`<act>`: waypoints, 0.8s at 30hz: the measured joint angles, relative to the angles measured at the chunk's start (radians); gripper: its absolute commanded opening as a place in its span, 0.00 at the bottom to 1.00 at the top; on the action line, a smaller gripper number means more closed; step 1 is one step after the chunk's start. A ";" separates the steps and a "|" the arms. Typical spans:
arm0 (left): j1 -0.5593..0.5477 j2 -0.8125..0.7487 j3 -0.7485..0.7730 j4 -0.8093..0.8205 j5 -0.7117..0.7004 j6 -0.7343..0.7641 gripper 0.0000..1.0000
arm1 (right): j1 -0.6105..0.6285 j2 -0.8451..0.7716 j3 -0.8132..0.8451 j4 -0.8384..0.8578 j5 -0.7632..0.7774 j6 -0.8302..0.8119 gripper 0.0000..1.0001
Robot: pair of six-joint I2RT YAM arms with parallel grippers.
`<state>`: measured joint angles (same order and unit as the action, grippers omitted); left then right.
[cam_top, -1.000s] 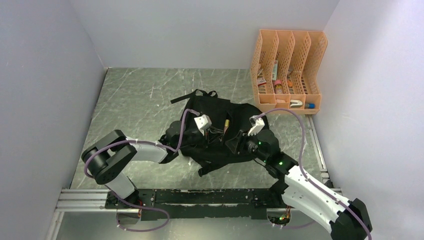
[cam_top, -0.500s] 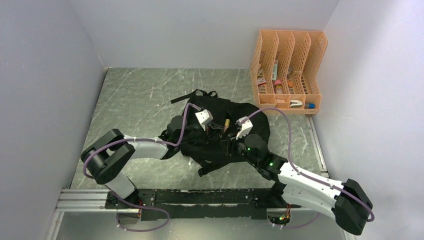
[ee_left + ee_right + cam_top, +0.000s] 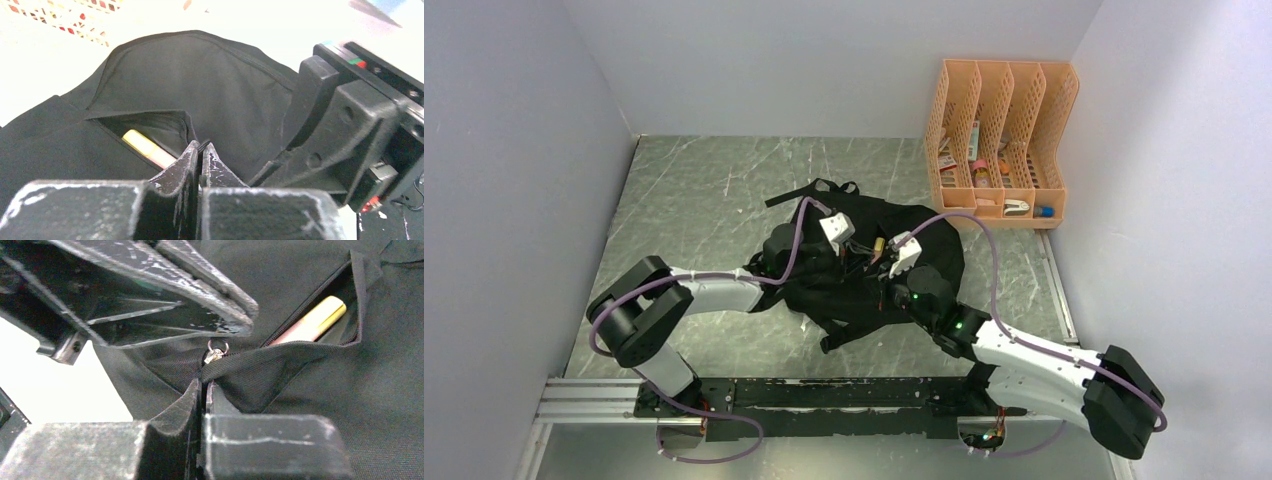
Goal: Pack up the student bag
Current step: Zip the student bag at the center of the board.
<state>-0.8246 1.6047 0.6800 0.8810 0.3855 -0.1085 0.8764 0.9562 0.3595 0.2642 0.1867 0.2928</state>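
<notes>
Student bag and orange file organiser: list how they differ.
The student bag is soft black fabric; the orange file organiser is rigid slotted plastic. The bag lies slumped mid-table; the organiser stands upright in the far right corner. The bag is partly unzipped, showing a yellow stick-like item; the organiser's slots simply stand open. Both hold small items.

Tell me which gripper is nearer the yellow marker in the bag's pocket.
Left. The left gripper is shut right beside the yellow marker; the right gripper pinches the student bag farther from it.
</notes>
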 measured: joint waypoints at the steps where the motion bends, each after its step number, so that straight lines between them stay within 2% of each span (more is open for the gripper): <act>1: 0.002 0.003 0.010 -0.012 0.001 0.000 0.05 | 0.000 -0.005 0.000 -0.001 -0.003 -0.003 0.00; 9: 0.025 0.085 0.153 -0.127 0.011 0.004 0.05 | -0.006 -0.076 -0.001 -0.024 -0.036 -0.022 0.00; 24: 0.096 0.268 0.390 -0.223 0.015 0.000 0.05 | -0.007 -0.114 -0.020 -0.053 -0.140 -0.035 0.00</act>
<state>-0.7288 1.8725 1.0702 0.6582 0.4004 -0.1089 0.8696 0.8417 0.3397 0.2111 0.0463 0.2581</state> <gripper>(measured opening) 0.057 0.030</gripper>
